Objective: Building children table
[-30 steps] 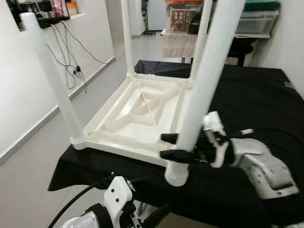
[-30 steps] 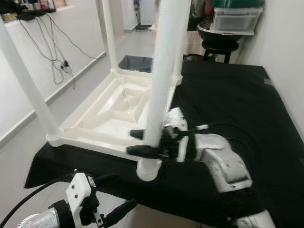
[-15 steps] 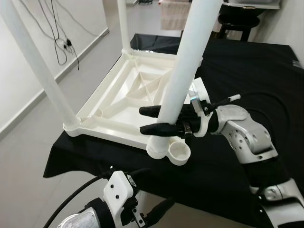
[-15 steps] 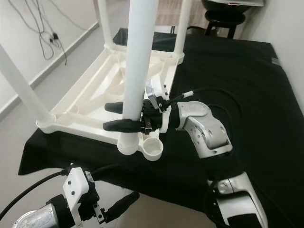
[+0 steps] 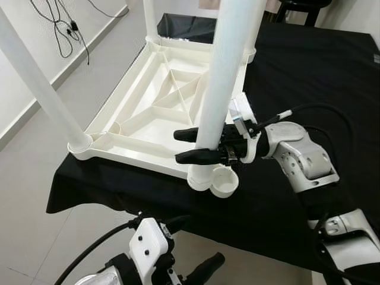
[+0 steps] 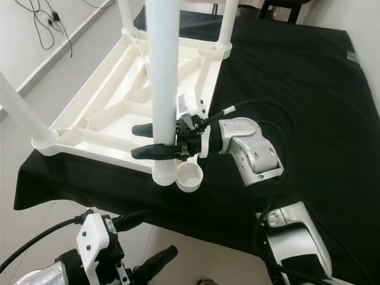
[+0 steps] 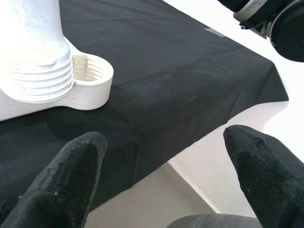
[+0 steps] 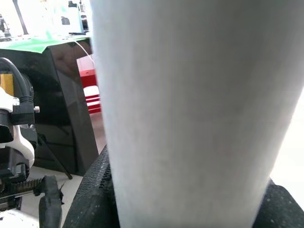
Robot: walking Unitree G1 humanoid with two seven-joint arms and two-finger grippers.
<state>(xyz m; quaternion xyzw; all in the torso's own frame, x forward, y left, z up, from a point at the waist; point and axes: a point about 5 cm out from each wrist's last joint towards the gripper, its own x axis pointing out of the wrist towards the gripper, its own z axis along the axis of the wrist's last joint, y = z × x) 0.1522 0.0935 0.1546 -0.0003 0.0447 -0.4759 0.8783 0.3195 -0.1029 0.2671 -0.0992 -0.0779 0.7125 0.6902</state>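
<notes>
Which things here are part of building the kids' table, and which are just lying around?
Part of the job:
- upturned white tabletop
- white leg held by right gripper
- socket beside it

Lying about:
- black cloth
- cables hanging down the wall

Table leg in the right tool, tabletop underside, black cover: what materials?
Table leg: looks like moulded white plastic, smooth and matte, with thread ridges at its base.
Tabletop underside: same white plastic, judging by the cast ribs.
Black cover: probably cloth; it drapes over the edge.
Right tool grips the leg.
</notes>
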